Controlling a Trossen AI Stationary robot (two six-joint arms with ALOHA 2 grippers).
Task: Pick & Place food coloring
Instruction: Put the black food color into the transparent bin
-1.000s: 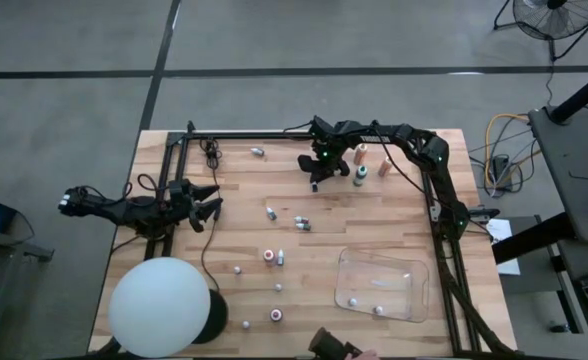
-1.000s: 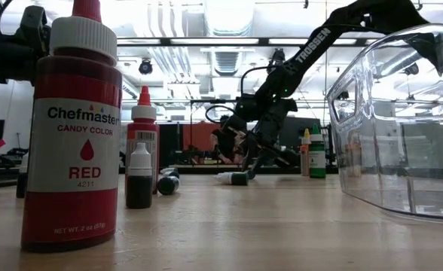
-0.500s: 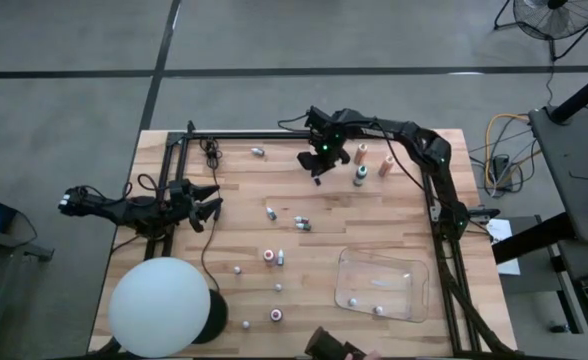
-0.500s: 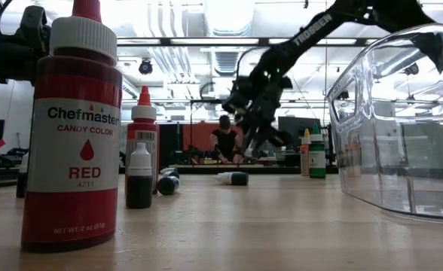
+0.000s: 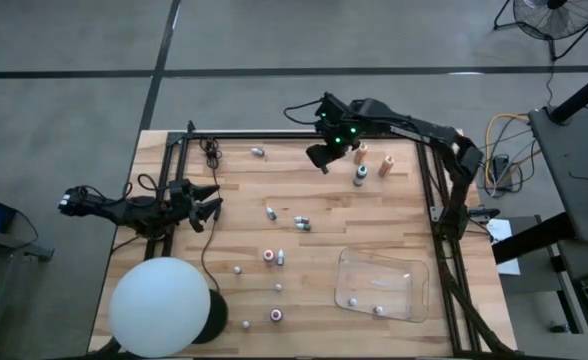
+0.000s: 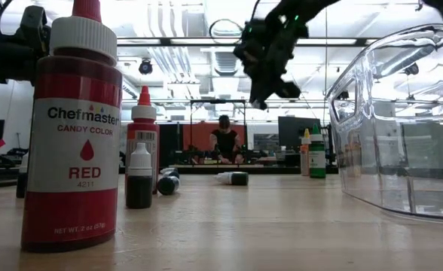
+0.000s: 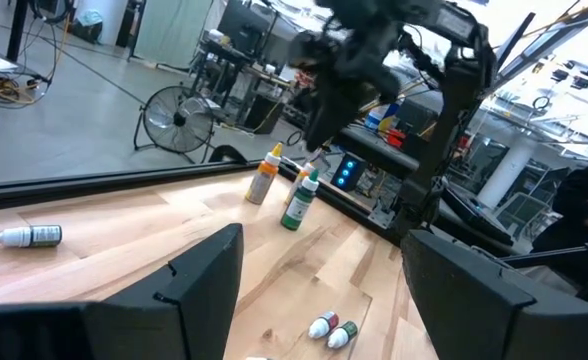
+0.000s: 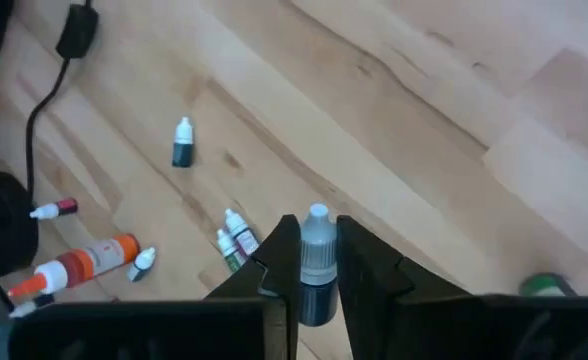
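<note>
The right pincer [image 5: 322,158] hangs above the counter [image 5: 244,200] near twelve o'clock, clenched around a small white-capped food coloring bottle [image 8: 316,262]. The left pincer [image 5: 206,201] waits at nine o'clock, released. Other bottles [image 5: 301,223] lie scattered mid-counter.

A grey concrete floor [image 5: 274,40], crossed by dark seam lines, surrounds the pale wooden plank worktop [image 5: 244,190]. A standing fan [image 5: 549,18] sits at one far corner, coiled yellow cables [image 5: 499,150] beside a dark desk [image 5: 574,150]. Across the room, ceiling strip lights [image 6: 184,41] glow above a seated person [image 6: 224,143] among monitors.
</note>
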